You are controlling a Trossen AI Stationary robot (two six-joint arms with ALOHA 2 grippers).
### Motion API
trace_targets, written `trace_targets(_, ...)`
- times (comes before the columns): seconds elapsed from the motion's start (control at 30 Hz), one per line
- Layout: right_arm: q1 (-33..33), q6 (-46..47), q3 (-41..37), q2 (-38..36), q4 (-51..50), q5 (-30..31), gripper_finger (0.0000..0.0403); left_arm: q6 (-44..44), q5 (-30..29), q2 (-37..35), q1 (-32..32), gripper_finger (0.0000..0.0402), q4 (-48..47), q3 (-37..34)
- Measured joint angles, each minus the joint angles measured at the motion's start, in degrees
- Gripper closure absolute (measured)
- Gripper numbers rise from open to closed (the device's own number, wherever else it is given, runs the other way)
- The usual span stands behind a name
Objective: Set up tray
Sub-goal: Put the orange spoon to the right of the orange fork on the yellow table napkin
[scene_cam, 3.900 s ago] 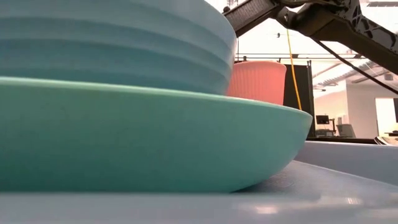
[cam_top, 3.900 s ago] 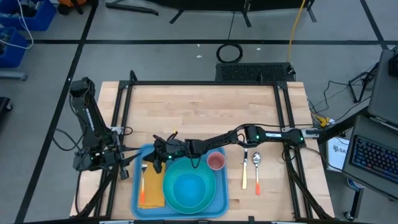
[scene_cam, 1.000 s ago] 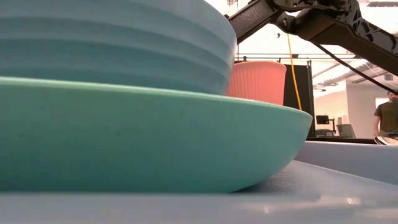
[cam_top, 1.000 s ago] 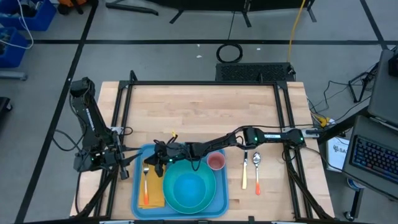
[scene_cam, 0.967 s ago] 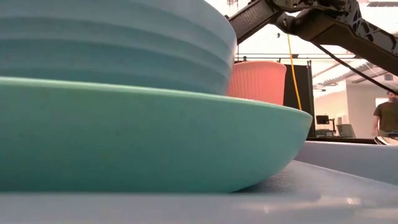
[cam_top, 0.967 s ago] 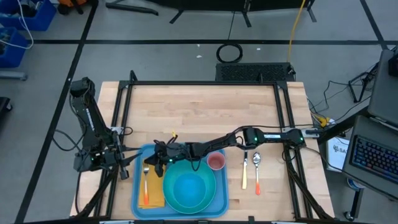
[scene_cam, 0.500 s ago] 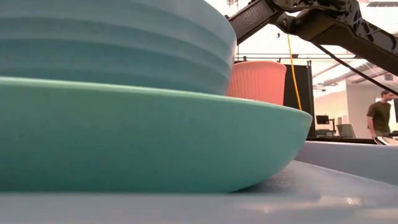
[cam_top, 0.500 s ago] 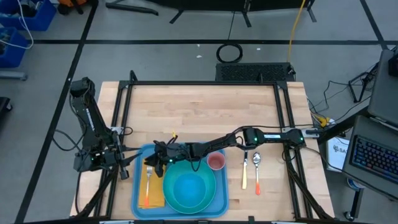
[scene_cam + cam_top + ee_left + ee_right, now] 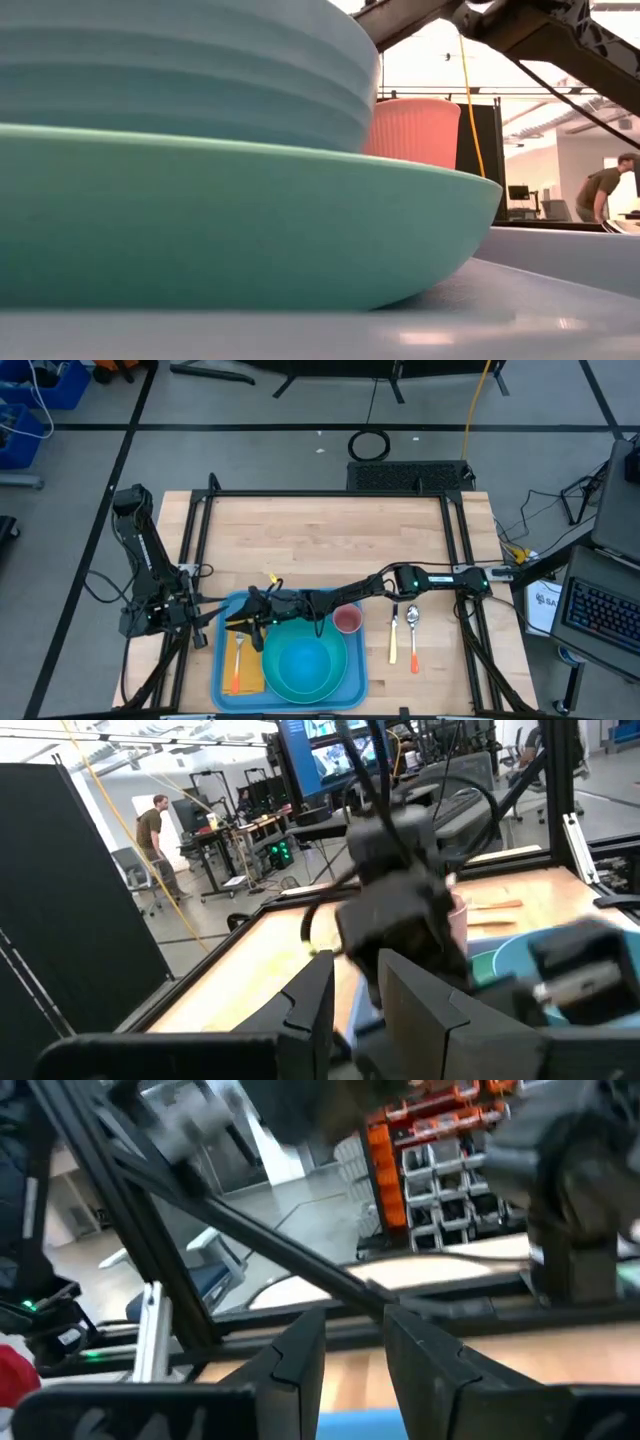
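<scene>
The right arm stretches long and low across the worktop [image 9: 320, 535]. Its fingers [image 9: 252, 616] hang over the tray's [image 9: 222, 682] far left corner, a narrow gap between them, holding nothing. The fork [image 9: 238, 660] lies just near them on the napkin [image 9: 247, 676]. The left arm's fingers [image 9: 205, 618] wait beside the tray, a narrow gap between them too.

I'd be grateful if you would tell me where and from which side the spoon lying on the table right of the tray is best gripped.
Probably the spoon by its orange handle, about halfway along, coming straight down with the jaws across its width. It lies flat on the wood, and the yellow-handled knife lies parallel beside it, so a sideways approach looks crowded.
</scene>
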Motion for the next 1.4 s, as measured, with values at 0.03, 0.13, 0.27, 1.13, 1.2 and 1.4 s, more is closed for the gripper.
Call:
trace_targets(0.03, 0.17, -0.53, 0.0, -0.54, -0.11, -0.19, 0.0308, -0.72, 0.01, 0.0, 0.0, 0.0314, -0.52, 0.0)
trace_targets(0.13, 0.68, -3.45, 0.0, -2.22, -1.82, -1.3, 0.0309, -2.29, 0.02, 0.0, 0.0, 0.0314, -2.05, 0.0)
trace_targets(0.27, 1.21, -7.62, 0.0, -6.7, -11.77, -0.8, 0.0309, -4.02, 0.04, 0.02, 0.0, 0.0314, -2.44, 0.01)
trace_targets(1.13, 8.66, 24.76, 0.0, -37.29, -99.64, 43.72, 0.031, -11.03, 3.92, 0.04, -0.04, 0.0314, -6.92, 0.02)
trace_targets(1.2, 9.39, 31.64, 0.0, -38.04, -104.33, 42.89, 0.031, -11.33, 5.3, 0.04, -0.04, 0.0314, -6.92, 0.01)
trace_targets(1.4, 10.38, 49.48, -0.27, -37.92, -121.11, 36.22, 0.031, -12.09, 7.55, 0.04, -0.04, 0.0314, -6.94, 0.01)
